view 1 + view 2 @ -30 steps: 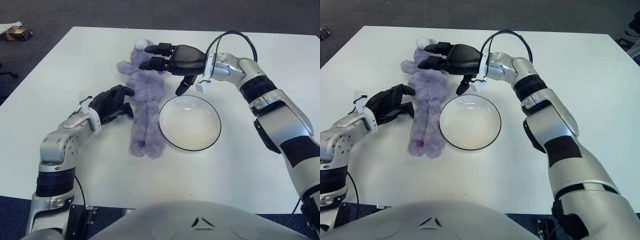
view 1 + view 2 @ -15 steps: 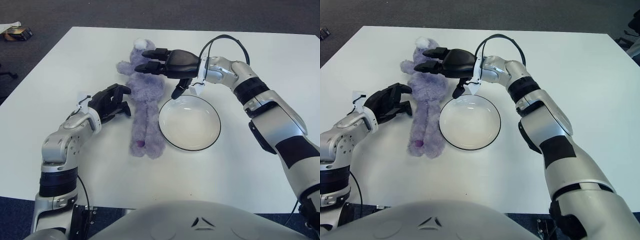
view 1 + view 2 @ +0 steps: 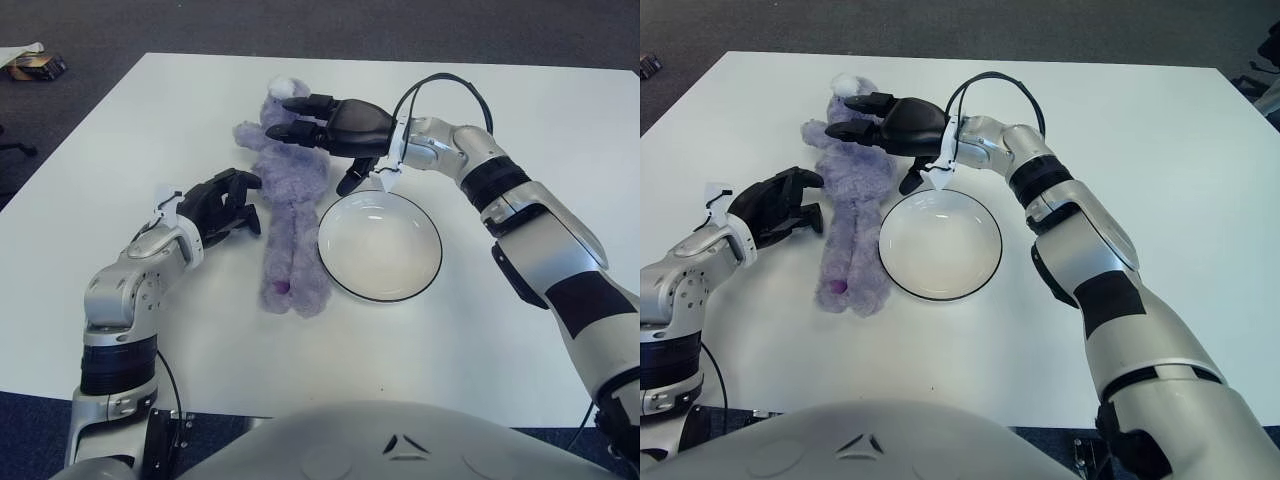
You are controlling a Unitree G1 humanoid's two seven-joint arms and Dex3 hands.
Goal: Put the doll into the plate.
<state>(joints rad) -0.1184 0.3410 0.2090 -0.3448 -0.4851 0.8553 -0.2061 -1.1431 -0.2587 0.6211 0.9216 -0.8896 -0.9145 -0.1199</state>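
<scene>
Doll: a purple plush doll (image 3: 292, 215) lies stretched flat on the white desk (image 3: 520, 330), its head at the far end with a white tuft on top and its legs pointing toward the robot. A small darker purple patch shows near its foot end.

Doll's place: outside the plate, directly below the right hand at its upper body and just to the right of the left hand along its middle.

Plate: a white plate (image 3: 335, 262) with a dark rim sits on the desk, just below and slightly right of the right hand. Its left edge lies just beside the doll's body; I cannot tell if they touch. Nothing is in the plate.

Right hand: the right hand (image 3: 335, 127) reaches across from the right and sits over the doll's head and chest. Two fingers (image 3: 300, 103) extend out over the head and the thumb hangs down toward the plate's far rim. The fingers are spread apart and have not closed on the plush.

Left hand: the left hand (image 3: 218, 202) is near the desk just to the left of the doll's midsection. Its dark fingers are loosely curled toward the doll and hold nothing; contact with the plush cannot be told.

Cable: a black cable (image 3: 440, 80) loops above the right wrist.
</scene>
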